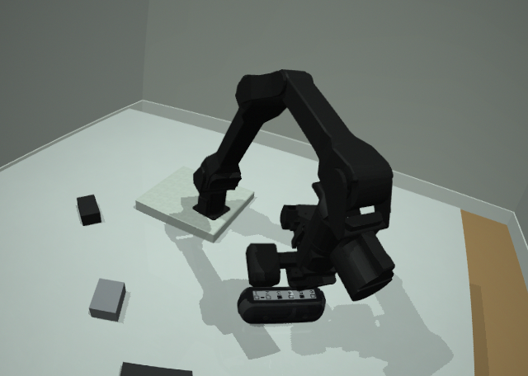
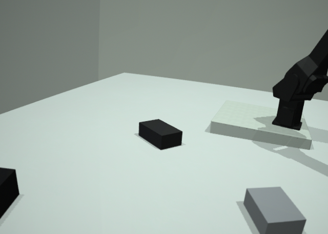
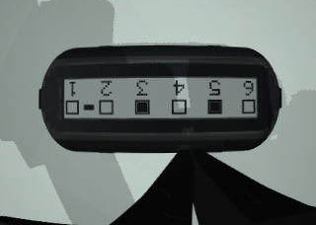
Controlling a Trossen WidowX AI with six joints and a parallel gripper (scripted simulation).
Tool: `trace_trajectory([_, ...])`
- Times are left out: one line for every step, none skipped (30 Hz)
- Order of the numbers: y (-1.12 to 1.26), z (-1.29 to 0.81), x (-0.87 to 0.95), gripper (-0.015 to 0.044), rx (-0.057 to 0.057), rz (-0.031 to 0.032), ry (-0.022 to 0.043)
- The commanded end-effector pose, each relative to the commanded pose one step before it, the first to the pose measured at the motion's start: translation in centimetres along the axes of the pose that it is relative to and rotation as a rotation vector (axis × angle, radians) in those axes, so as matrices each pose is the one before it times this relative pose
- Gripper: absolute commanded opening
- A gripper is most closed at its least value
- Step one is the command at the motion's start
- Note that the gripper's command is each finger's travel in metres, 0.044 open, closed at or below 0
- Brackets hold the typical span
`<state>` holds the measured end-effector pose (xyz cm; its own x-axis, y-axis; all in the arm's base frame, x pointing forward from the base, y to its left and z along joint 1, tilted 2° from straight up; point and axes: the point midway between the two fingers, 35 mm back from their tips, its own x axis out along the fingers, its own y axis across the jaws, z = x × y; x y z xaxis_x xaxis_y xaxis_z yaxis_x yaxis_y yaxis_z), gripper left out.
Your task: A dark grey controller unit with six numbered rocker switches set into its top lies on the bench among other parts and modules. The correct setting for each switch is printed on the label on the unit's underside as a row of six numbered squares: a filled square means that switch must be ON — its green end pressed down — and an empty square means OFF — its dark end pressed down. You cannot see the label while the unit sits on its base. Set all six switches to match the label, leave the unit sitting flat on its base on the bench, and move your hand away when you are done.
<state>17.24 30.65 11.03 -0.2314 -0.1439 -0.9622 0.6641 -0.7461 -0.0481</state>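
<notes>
The dark grey controller unit (image 1: 279,313) (image 3: 161,136) lies on the bench with its underside up, so its switches are hidden. Its white label (image 1: 283,295) (image 3: 160,98) shows six numbered squares. Squares 3 and 5 are filled; squares 1, 2, 4 and 6 are empty, with a small dash beside square 1. My gripper (image 1: 298,283) (image 3: 189,161) is shut on nothing. It hangs just above the unit, fingertips pointing down at the long edge of the underside near the middle. The unit does not show in the exterior view.
A black block (image 1: 88,209) (image 2: 160,133) and a grey block (image 1: 107,298) (image 2: 274,210) lie to the left. Another dark block (image 1: 155,369) (image 2: 7,189) sits at the front edge. The arm stands on a pale plate (image 1: 170,189) (image 2: 238,112). A tan strip (image 1: 490,278) runs along the right.
</notes>
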Motion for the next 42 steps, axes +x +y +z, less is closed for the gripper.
trace_trajectory([-0.063,0.016,-0.050,0.0000,-0.0055,-0.00493,-0.00201])
trace_trajectory([0.000,0.000,0.000,0.0000,0.0000,0.00000,0.00000])
trace_trajectory([0.000,0.000,0.000,0.0000,0.0000,0.00000,0.00000])
trace_trajectory([0.000,0.000,0.000,0.0000,0.0000,0.00000,0.00000])
trace_trajectory([0.000,0.000,0.000,0.0000,0.0000,0.00000,0.00000])
trace_trajectory([0.000,0.000,0.000,0.0000,0.0000,0.00000,0.00000])
trace_trajectory([0.000,0.000,0.000,0.0026,0.0000,0.00000,0.00000])
trace_trajectory([-0.015,0.006,0.005,0.0053,0.0138,0.00020,0.00083])
trace_trajectory([-0.043,0.020,0.015,0.0079,0.0413,0.00053,0.00251])
trace_trajectory([-0.071,0.037,0.025,0.0105,0.0688,0.00063,0.00424])
trace_trajectory([-0.082,0.051,0.030,0.0131,0.0833,0.00034,0.00517])
trace_trajectory([-0.077,0.058,0.029,0.0157,0.0833,-0.00013,0.00518])
trace_trajectory([-0.072,0.065,0.029,0.0184,0.0833,-0.00060,0.00515])
trace_trajectory([-0.066,0.071,0.029,0.0210,0.0833,-0.00106,0.00507])
trace_trajectory([-0.059,0.076,0.029,0.0236,0.0833,-0.00152,0.00495])
trace_trajectory([-0.052,0.082,0.029,0.0263,0.0833,-0.00196,0.00479])
trace_trajectory([-0.045,0.086,0.028,0.0289,0.0833,-0.00239,0.00459])
trace_trajectory([0.012,0.138,0.045,0.0315,0.0832,-0.00755,-0.00128])
trace_trajectory([0.024,0.130,0.044,0.0341,0.0791,-0.00705,-0.00182])
trace_trajectory([0.004,0.092,0.031,0.0368,0.0691,-0.00417,0.00098])
trace_trajectory([-0.004,0.099,0.032,0.0394,0.0821,-0.00412,0.00256])
trace_trajectory([0.005,0.100,0.033,0.0420,0.0831,-0.00438,0.00220])
trace_trajectory([0.014,0.099,0.033,0.0440,0.0831,-0.00456,0.00180])
trace_trajectory([0.023,0.098,0.033,0.0440,0.0831,-0.00470,0.00138])
trace_trajectory([0.032,0.095,0.033,0.0440,0.0831,-0.00480,0.00095])
trace_trajectory([0.041,0.092,0.033,0.0440,0.0831,-0.00487,0.00052])
trace_trajectory([0.049,0.088,0.033,0.0440,0.0831,-0.00489,0.00008])
trace_trajectory([0.056,0.074,0.027,0.0440,0.0814,-0.00506,0.00207])
trace_trajectory([0.062,0.069,0.027,0.0440,0.0814,-0.00522,0.00161])
trace_trajectory([0.068,0.063,0.026,0.0440,0.0815,-0.00534,0.00113])
trace_trajectory([0.074,0.057,0.026,0.0440,0.0815,-0.00542,0.00065])
trace_trajectory([0.078,0.051,0.026,0.0440,0.0815,-0.00545,0.00016])
trace_trajectory([0.082,0.044,0.025,0.0440,0.0815,-0.00544,-0.00033])
trace_trajectory([0.086,0.036,0.025,0.0440,0.0815,-0.00539,-0.00081])
trace_trajectory([0.089,0.029,0.025,0.0440,0.0815,-0.00529,-0.00129])
trace_trajectory([0.091,0.021,0.024,0.0440,0.0815,-0.00515,-0.00175])
trace_trajectory([0.092,0.013,0.024,0.0440,0.0815,-0.00497,-0.00221])
trace_trajectory([0.088,0.029,0.026,0.0440,0.0819,-0.00388,-0.00332])
trace_trajectory([0.090,0.021,0.025,0.0440,0.0634,-0.00361,-0.00362])
trace_trajectory([0.071,0.012,0.020,0.0440,0.0584,-0.00263,-0.00302])
trace_trajectory([0.066,0.007,0.018,0.0440,0.0590,-0.00222,-0.00290])
trace_trajectory([0.066,0.003,0.018,0.0440,0.0589,-0.00204,-0.00305])
